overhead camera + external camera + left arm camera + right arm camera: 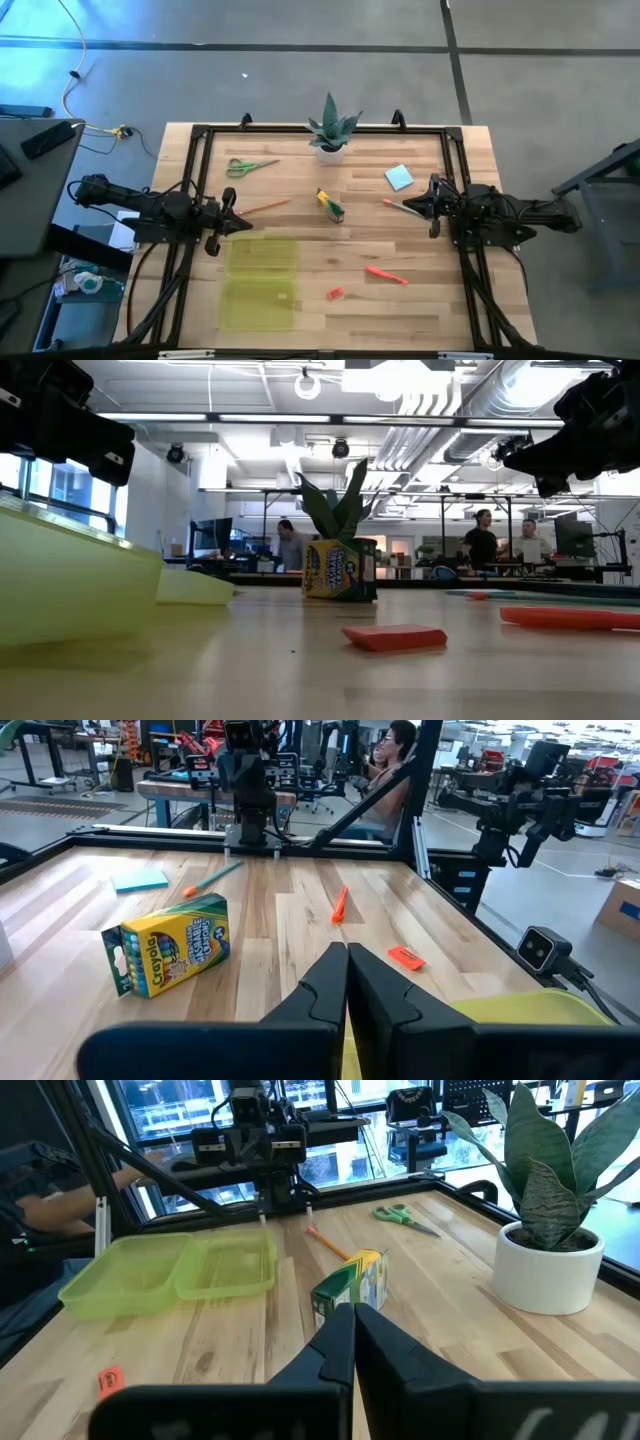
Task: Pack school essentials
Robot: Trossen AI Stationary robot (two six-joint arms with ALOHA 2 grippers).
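The crayon box [331, 204] lies mid-table. Green-handled scissors [250, 166] lie far left, with an orange pencil [263, 207] near them. A second pencil [402, 208] and the light blue note pad [398, 177] lie at the right. The red-orange marker [386, 275] and small red eraser [335, 293] lie toward the near edge. The open yellow-green case [262, 283] lies near left. My left gripper [232, 214] hovers shut at the left edge, and my right gripper [428, 207] hovers shut at the right edge. Neither holds anything.
A spiky green plant in a white pot [331, 135] stands at the far edge, middle. A black frame [320, 130] runs around the table. People stand in the room beyond the table. Bare wood lies between the crayon box and the marker.
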